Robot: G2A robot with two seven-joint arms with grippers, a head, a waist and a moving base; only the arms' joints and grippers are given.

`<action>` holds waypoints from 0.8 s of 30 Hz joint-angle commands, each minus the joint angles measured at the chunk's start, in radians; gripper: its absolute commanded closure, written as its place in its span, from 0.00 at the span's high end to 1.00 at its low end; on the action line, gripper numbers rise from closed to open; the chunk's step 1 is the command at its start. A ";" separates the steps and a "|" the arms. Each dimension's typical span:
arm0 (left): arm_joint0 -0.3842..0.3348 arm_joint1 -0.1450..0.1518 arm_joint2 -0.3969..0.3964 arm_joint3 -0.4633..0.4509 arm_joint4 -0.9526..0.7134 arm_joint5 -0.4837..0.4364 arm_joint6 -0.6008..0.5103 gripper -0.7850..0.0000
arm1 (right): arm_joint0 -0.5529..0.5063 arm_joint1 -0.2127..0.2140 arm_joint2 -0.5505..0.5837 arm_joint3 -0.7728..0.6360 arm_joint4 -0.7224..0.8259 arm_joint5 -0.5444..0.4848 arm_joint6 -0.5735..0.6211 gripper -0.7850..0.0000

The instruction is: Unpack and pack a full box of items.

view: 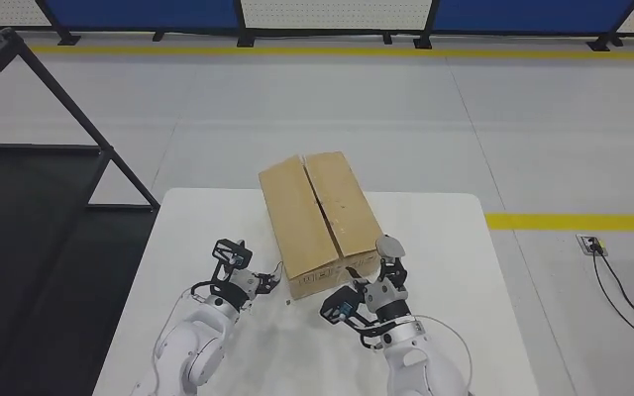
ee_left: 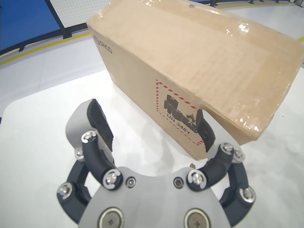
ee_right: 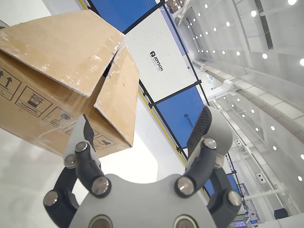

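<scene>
top view, box: a long brown cardboard box (view: pixel 319 223) sits at a slant on the far middle of the white round-cornered worktop (view: pixel 436 238); its 2 top flaps meet along a centre seam.
top view, left arm: the left gripper (view: pixel 265 283) is low over the worktop, just beside the box's near left corner.
top view, right arm: the right gripper (view: pixel 370 260) is at the box's near right corner.
left wrist view, box: the box (ee_left: pixel 190 55) is wrapped in glossy clear tape and has a red-hatched label (ee_left: pixel 175 112) on its long side wall.
left wrist view, gripper: the left gripper (ee_left: pixel 147 111) has its jaws wide apart and holds nothing; one black pad (ee_left: pixel 205 134) overlaps the labelled wall, contact unclear, and the other is over bare worktop (ee_left: pixel 47 119).
right wrist view, box: seen from low down, the box (ee_right: pixel 59 48) has its 2 flaps slightly lifted at the near end, with a dark gap between them; black handling symbols mark the end wall.
right wrist view, gripper: the right gripper (ee_right: pixel 144 119) is spread with nothing between its fingers; one finger is in front of the end wall, the other is past the corner in open air.
</scene>
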 commanded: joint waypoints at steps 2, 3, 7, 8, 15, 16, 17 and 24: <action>0.000 0.000 0.001 0.000 0.001 -0.001 0.000 1.00 | 0.008 -0.006 -0.009 0.005 -0.040 -0.015 0.023 1.00; 0.000 0.000 0.001 0.000 0.001 -0.001 0.000 1.00 | 0.011 -0.007 -0.014 0.009 -0.059 -0.020 0.032 1.00; 0.000 0.000 0.001 0.000 0.001 -0.001 0.000 1.00 | 0.025 -0.018 -0.034 0.028 -0.101 -0.025 0.061 1.00; 0.000 0.000 0.001 0.000 0.001 -0.001 0.000 1.00 | 0.030 -0.021 -0.037 0.036 -0.102 -0.022 0.064 1.00; 0.000 0.000 0.001 0.000 0.001 -0.001 0.000 1.00 | 0.069 -0.042 -0.051 0.093 -0.118 0.024 0.082 1.00; 0.000 0.000 0.001 0.000 0.001 -0.001 0.000 1.00 | 0.075 -0.046 -0.053 0.103 -0.107 0.026 0.083 1.00; 0.000 0.000 0.001 0.000 0.001 -0.001 0.000 1.00 | 0.084 -0.048 -0.052 0.115 -0.110 0.024 0.088 1.00; 0.000 0.000 0.001 0.000 0.001 -0.001 0.000 1.00 | 0.116 -0.069 -0.061 0.159 -0.101 0.034 0.098 1.00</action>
